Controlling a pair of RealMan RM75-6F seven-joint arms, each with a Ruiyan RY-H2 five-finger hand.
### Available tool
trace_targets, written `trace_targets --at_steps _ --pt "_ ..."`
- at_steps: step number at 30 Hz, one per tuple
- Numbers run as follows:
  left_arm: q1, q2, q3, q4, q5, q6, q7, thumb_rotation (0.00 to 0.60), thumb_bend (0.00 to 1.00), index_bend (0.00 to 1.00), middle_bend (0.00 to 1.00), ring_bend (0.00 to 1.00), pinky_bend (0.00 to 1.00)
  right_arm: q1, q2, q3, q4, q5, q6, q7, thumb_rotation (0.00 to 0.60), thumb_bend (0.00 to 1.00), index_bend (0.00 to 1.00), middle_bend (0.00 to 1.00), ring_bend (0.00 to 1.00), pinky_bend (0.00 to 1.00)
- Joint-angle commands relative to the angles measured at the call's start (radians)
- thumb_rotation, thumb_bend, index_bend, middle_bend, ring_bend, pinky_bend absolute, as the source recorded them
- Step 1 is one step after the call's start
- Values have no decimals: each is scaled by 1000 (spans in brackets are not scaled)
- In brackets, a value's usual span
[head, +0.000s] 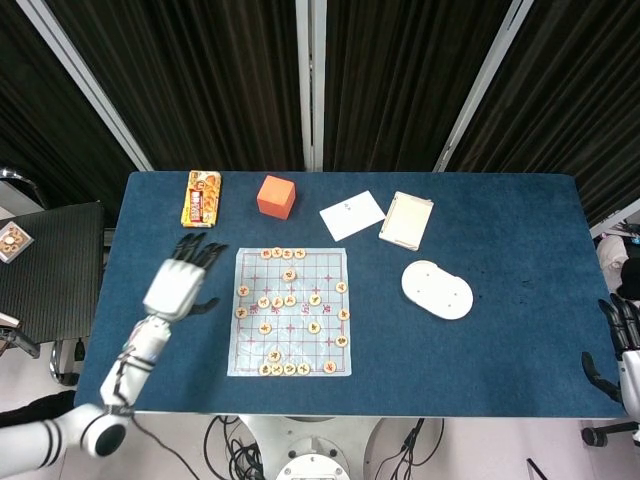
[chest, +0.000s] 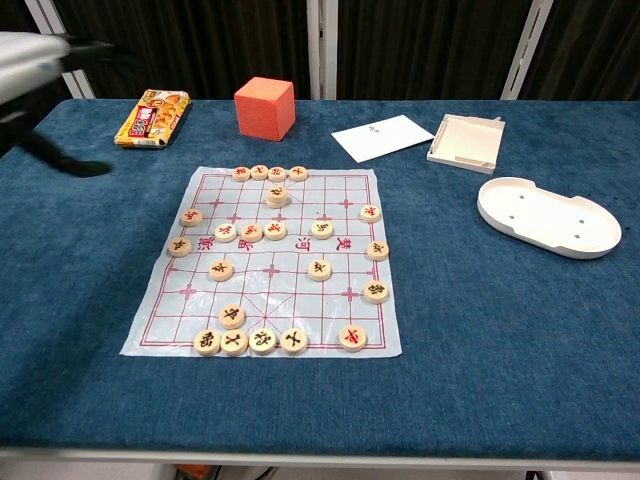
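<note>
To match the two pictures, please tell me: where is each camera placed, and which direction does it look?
Head view: high above, looking down on the table; shows the left hand with fingers spread and the right hand at the edge.
Chest view: low at the near side, looking across; only a blurred bit of the left arm.
Both share the board, cube and tray.

The left hand (head: 177, 285) is motion-blurred in both views and mostly cut off at the chest view's top-left corner, the right hand (head: 622, 345) is clipped by the head view's right edge, and the markings on the pieces (chest: 276, 195) are too small to read in the head view.
</note>
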Motion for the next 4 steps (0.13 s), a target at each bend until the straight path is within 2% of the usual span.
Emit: trace_targets --at_steps 1,4 --pt "232 98 143 -62 115 256 58 600 158 104 130 0 69 1 -5 -8 -11 -10 10 -37 600 303 0 0 0 0" --pt "295 105 158 -40 122 305 19 600 156 104 124 0 68 -3 0 -11 -26 -5 8 -62 600 303 0 0 0 0"
